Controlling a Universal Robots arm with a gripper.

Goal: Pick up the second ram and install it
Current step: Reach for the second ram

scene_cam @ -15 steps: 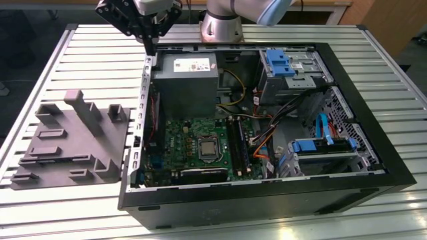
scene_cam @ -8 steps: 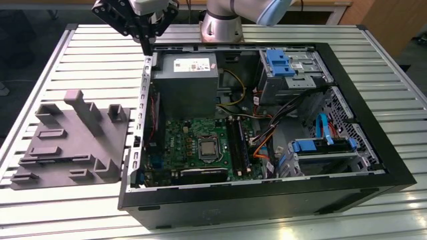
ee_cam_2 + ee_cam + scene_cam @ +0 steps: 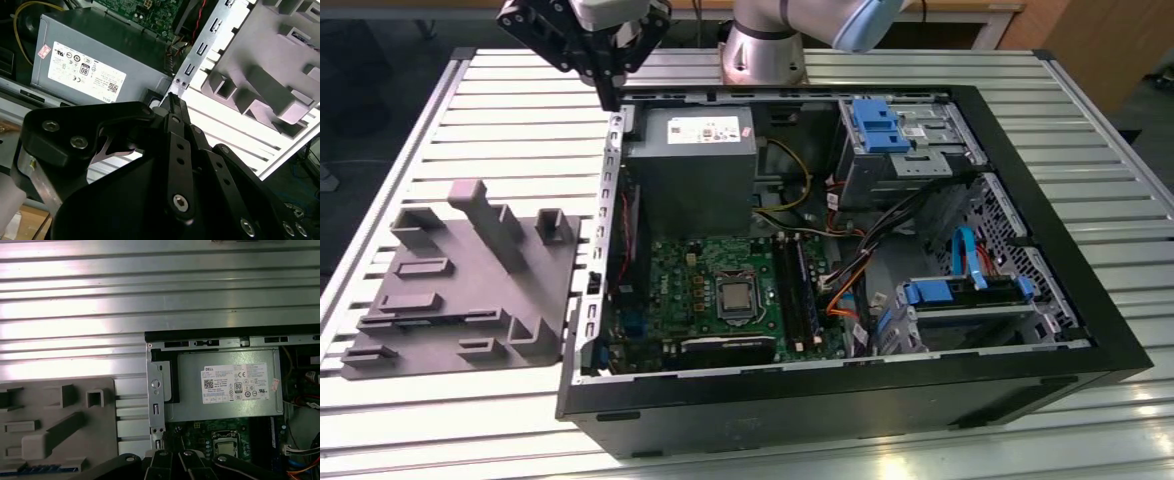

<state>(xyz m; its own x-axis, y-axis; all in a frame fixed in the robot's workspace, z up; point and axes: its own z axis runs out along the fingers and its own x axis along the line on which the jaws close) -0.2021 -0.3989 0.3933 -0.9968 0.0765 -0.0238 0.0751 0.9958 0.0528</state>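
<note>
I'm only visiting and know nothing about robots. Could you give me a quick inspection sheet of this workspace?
Surface: ribbed metal table, carrying an open computer case.
Job's things: what seems to be the blue memory stick lies on the grey holder.
Clutter: nothing seen.
Grippers: gripper shut, nothing seen in it, above the case's corner by the power supply.
Cables: orange, yellow and blue wires inside the case.
Surroundings: wooden panel behind the table.

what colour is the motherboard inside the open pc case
Green, dotted with dark components. The motherboard shows best in the exterior view.
</note>
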